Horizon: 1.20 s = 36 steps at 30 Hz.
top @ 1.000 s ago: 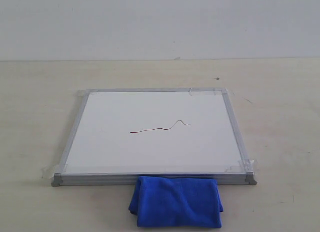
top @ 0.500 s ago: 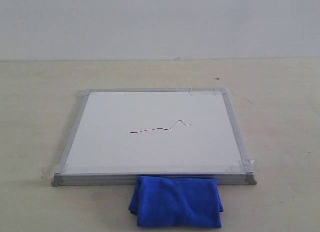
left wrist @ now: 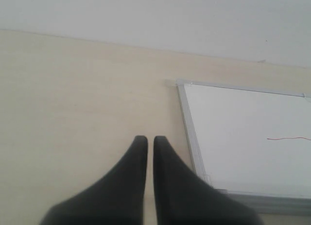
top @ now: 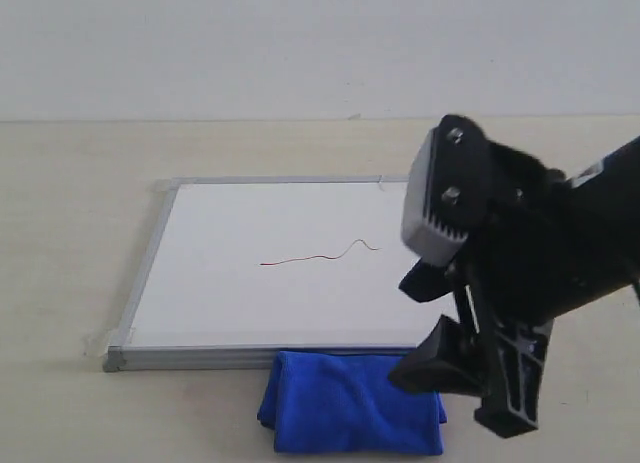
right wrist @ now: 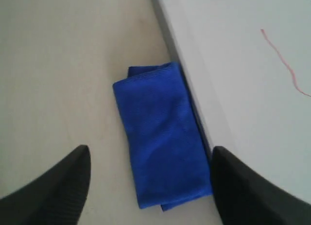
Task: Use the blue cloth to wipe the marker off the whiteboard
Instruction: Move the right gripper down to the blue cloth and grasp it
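Note:
The whiteboard [top: 250, 223] lies flat on the table, and a thin wavy red-brown marker line [top: 320, 255] crosses its middle. Against the board's near edge lies the folded blue cloth [top: 340, 415]. My right gripper [top: 402, 335] hangs open above the cloth's right end and hides the board's right side. In the right wrist view the cloth [right wrist: 160, 137] lies below and between the spread fingers of the gripper [right wrist: 150, 152], untouched, beside the board [right wrist: 243, 50] and the marker line [right wrist: 284, 64]. My left gripper [left wrist: 146, 140] is shut on nothing, over bare table beside the board's frame [left wrist: 187, 123].
The table [top: 70, 203] is pale wood and meets a plain white wall [top: 300, 43] at the back. Clear tape holds the board's corners [top: 105, 338]. Bare tabletop lies to the left of the board and of the cloth.
My right arm has come into the exterior view from the right and now covers the board's right side. The board, marker line and cloth have not moved.

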Tool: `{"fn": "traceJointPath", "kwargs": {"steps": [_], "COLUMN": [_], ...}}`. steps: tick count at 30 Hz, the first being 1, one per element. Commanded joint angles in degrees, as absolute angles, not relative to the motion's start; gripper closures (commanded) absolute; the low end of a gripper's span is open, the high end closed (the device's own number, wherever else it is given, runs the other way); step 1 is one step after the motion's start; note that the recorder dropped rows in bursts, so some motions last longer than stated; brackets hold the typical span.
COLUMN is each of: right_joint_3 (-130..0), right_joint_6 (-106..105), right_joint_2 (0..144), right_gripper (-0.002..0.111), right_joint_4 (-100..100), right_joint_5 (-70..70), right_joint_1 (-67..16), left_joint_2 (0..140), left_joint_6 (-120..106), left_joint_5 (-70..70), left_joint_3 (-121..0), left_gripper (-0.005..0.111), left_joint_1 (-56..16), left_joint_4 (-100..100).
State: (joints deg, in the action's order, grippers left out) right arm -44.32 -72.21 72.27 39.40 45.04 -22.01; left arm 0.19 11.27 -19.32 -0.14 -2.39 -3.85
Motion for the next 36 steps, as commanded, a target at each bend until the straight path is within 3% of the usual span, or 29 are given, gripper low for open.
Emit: {"fn": "traceJointPath", "kwargs": {"steps": [1,7,16,36], "right_joint_3": [-44.7,-44.7,-44.7,-44.7], "right_joint_6": [-76.6,-81.7,-83.7,-84.5], "right_joint_2": [77.4,85.9,92.5,93.3], "right_gripper": [0.042,0.042,0.042,0.042], "right_joint_4": [39.9,39.7,39.7,39.7], "right_joint_5": [42.1,33.2,30.6,28.9], "right_joint_1": [-26.3,-31.1,-31.5,-31.5], "left_joint_2": [0.0,0.0,0.0,0.0], "left_joint_6": [11.8,11.8,11.8,11.8], "left_joint_5": [-18.9,-18.9,-18.9,-18.9], "left_joint_3": [0.0,0.0,0.0,0.0], "left_gripper": [0.102,0.102,0.102,0.102], "left_joint_1": [-2.3,-2.3,-2.3,-2.3], "left_joint_4": [-3.7,-3.7,-3.7,-3.7]}}
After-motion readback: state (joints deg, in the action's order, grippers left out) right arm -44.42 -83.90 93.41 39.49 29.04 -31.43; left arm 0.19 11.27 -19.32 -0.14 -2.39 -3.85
